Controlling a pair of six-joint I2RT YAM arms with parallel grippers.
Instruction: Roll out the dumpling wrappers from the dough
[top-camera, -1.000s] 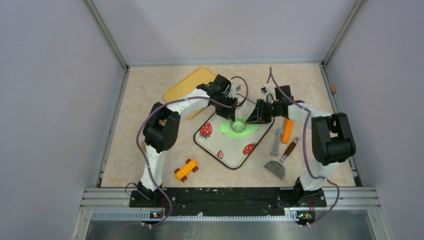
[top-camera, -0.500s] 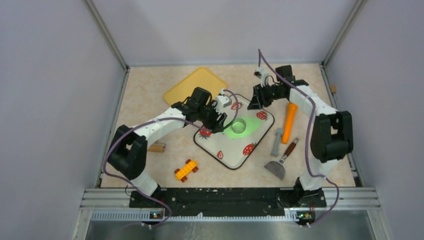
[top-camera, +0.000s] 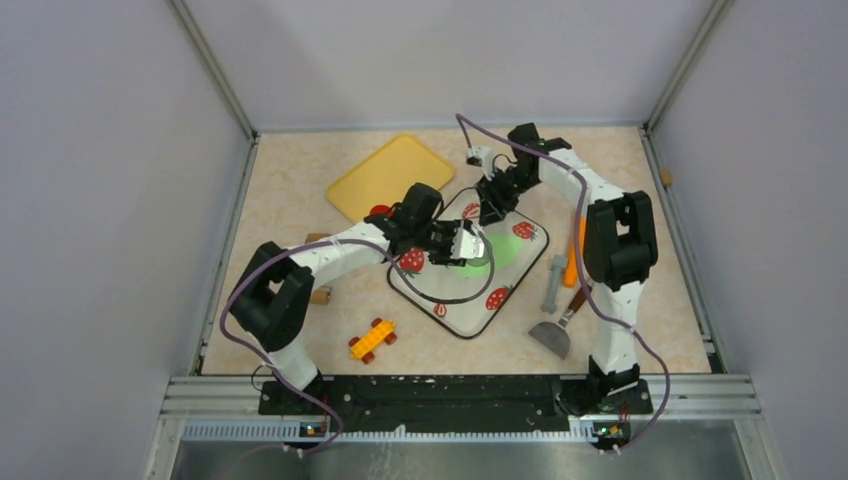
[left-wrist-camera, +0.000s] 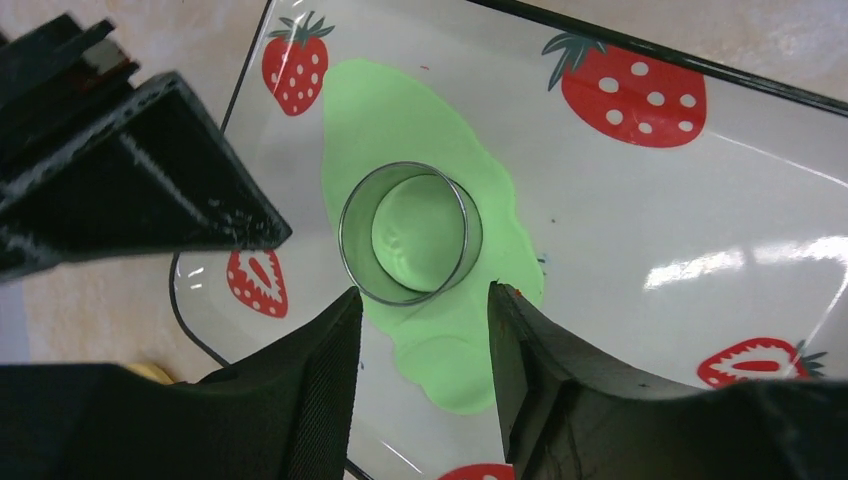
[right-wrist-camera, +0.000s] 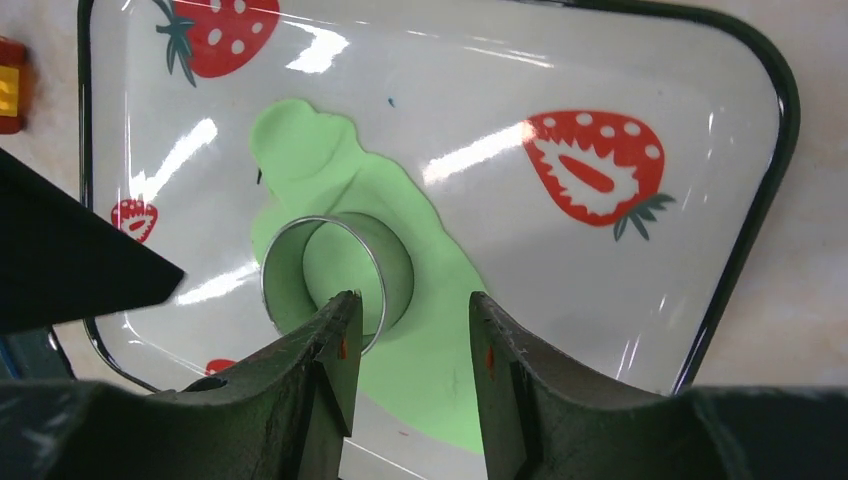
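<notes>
top view: my left hand (top-camera: 462, 243) and right hand (top-camera: 490, 208) both hang over the strawberry-print tray (top-camera: 450, 310) on the tabletop (top-camera: 300, 200). the dough (top-camera: 507, 248) lies flattened in the tray.
left wrist view: fingers spread, pinching nothing. a metal ring cutter (left-wrist-camera: 462, 215) stands on the dough just beyond the fingertips.
right wrist view: fingers spread, holding nothing. the metal ring cutter stands on the dough close by one fingertip; contact cannot be determined.
</notes>
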